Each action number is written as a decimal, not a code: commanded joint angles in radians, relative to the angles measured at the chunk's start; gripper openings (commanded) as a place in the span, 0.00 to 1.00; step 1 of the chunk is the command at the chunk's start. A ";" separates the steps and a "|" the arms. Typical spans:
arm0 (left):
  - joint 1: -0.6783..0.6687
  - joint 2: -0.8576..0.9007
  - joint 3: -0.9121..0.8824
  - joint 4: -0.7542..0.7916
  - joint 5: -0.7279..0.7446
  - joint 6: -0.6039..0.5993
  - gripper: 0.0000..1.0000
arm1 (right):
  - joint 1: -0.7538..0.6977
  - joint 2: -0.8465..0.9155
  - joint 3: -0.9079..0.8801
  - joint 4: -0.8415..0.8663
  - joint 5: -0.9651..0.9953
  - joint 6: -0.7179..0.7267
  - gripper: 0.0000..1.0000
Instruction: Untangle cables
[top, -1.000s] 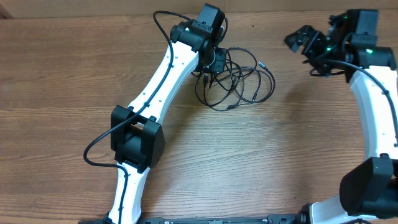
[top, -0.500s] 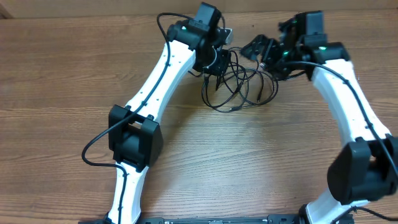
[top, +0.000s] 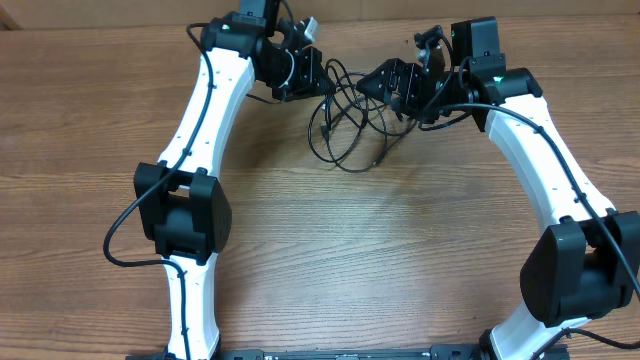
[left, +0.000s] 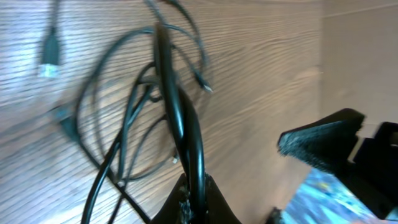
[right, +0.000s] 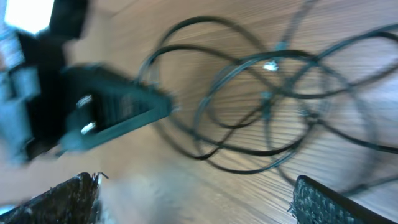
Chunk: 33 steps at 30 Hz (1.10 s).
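cables (left: 180, 115) in tangled loops | left fingers (left: 171, 211) clamped on strands | right fingers (right: 323, 199) spread wide, gripping nothing

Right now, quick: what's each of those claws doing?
Left gripper: closed, holding the cables.
Right gripper: open, holding nothing.

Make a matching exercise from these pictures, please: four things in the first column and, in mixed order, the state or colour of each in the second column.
Column one:
1. left gripper
2. right gripper
3. cables
4. table

Column two:
A. brown wood
B. open, holding nothing
C. black, in tangled loops
D. shut on a bunch of cable strands

Pairs: 1-D, 2-B, 3-C, 4-A
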<state>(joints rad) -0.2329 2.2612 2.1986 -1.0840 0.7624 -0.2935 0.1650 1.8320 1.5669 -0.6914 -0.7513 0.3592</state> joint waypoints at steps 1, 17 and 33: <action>0.030 -0.008 -0.004 0.012 0.125 -0.018 0.04 | -0.003 0.000 0.003 0.028 -0.161 -0.094 1.00; 0.062 -0.008 -0.004 -0.020 0.120 -0.036 0.04 | 0.000 0.000 0.003 0.047 -0.159 -0.095 1.00; 0.062 -0.008 -0.004 -0.104 0.120 -0.051 0.04 | 0.000 0.000 0.003 -0.029 -0.068 -0.102 1.00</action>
<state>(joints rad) -0.1806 2.2612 2.1986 -1.1828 0.8459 -0.3347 0.1650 1.8320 1.5669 -0.7143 -0.8742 0.2733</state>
